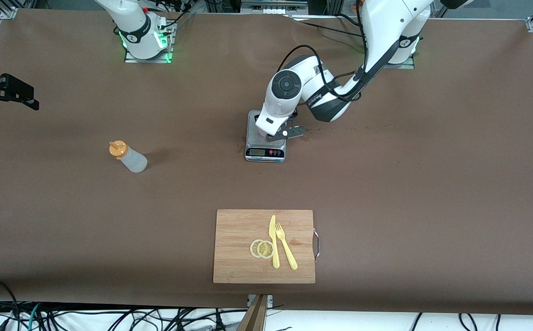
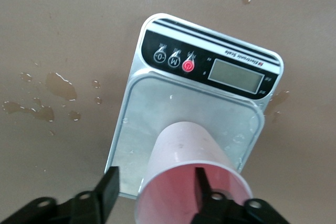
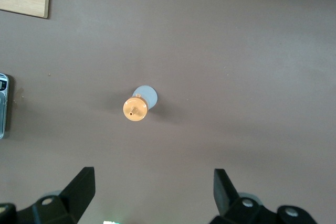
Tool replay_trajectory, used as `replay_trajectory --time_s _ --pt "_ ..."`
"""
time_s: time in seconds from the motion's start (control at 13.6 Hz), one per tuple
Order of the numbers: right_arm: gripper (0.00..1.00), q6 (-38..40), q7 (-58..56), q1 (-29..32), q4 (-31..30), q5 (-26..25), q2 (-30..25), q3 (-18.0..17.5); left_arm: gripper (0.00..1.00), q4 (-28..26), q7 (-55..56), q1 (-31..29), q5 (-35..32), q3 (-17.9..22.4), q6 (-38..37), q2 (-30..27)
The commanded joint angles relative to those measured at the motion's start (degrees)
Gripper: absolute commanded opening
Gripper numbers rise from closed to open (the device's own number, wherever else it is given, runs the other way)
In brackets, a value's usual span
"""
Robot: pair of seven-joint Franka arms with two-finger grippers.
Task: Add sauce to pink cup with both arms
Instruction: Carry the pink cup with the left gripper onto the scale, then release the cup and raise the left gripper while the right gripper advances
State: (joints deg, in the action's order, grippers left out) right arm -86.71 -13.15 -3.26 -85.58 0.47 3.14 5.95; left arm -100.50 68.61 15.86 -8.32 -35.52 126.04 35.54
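Note:
The pink cup (image 2: pixel 184 145) stands upright on the plate of the grey scale (image 2: pixel 157 114). My left gripper (image 2: pixel 156 179) is open right over it: one finger (image 2: pixel 202 187) reaches inside the cup, and the other finger (image 2: pixel 110 187) stands outside, apart from the wall. In the front view the left arm's hand hides the cup over the scale (image 1: pixel 265 152). The sauce bottle (image 1: pixel 128 157), whitish with an orange cap, stands upright toward the right arm's end of the table. My right gripper (image 3: pixel 152 174) hangs open high over the sauce bottle (image 3: pixel 139 104), holding nothing.
A wooden cutting board (image 1: pixel 239 248) lies nearer to the front camera than the scale, with a yellow knife (image 1: pixel 273 241), a yellow fork (image 1: pixel 286 248) and two lemon slices (image 1: pixel 262 248) on it. Wet spots (image 2: pixel 58 87) mark the brown table beside the scale.

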Motion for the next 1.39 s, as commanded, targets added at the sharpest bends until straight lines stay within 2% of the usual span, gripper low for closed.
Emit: replay_trajectory --time_s 0.0,0.29,0.37,0.51,0.73,0.88,0.95,1.1,1.25,1.32 --pt "1.0 -0.6 -0.5 1.7 0.0 1.2 -0.1 0.4 1.0 1.7 1.0 0.1 -0.7 -0.4 -6.8 -4.9" --pt "1.0 0.0 0.1 2.1 0.2 1.0 -0.3 0.6 1.0 1.7 0.6 -0.3 -0.1 -1.3 -20.4 -15.7" --pt "1.0 0.0 -0.5 2.1 0.2 1.1 -0.2 0.6 1.0 2.1 0.5 -1.2 2.1 -1.2 -22.6 -18.1" --pt "1.0 0.4 -0.7 2.0 0.2 1.3 -0.3 0.5 1.0 4.2 -5.0 -5.7 6.6 -1.3 -26.8 -21.6" --pt "1.0 2.9 -0.7 1.5 0.0 1.2 0.4 0.2 1.0 11.3 -16.1 -14.7 7.7 -0.9 -38.5 -23.4" --pt "1.0 3.6 -0.7 1.5 -0.2 1.2 0.5 0.2 1.0 16.2 -20.2 -20.4 7.7 -0.5 -41.5 -23.2" --pt "1.0 3.9 -2.2 1.6 -0.2 1.3 0.5 0.3 1.0 16.9 -25.9 -22.4 7.7 0.4 -41.7 -24.0" --pt "1.0 3.7 -13.5 1.4 -0.8 1.4 0.5 0.2 1.0 16.0 -34.6 -21.4 8.1 7.2 -41.7 -26.7" --pt "1.0 0.6 -24.8 1.5 -3.4 1.7 1.2 0.2 1.0 12.5 -44.5 -18.9 8.5 14.2 -41.4 -30.8" --pt "1.0 -0.9 -29.1 1.6 -4.9 3.6 1.2 0.2 1.0 10.4 -49.5 -16.9 9.1 18.5 -41.5 -32.5"
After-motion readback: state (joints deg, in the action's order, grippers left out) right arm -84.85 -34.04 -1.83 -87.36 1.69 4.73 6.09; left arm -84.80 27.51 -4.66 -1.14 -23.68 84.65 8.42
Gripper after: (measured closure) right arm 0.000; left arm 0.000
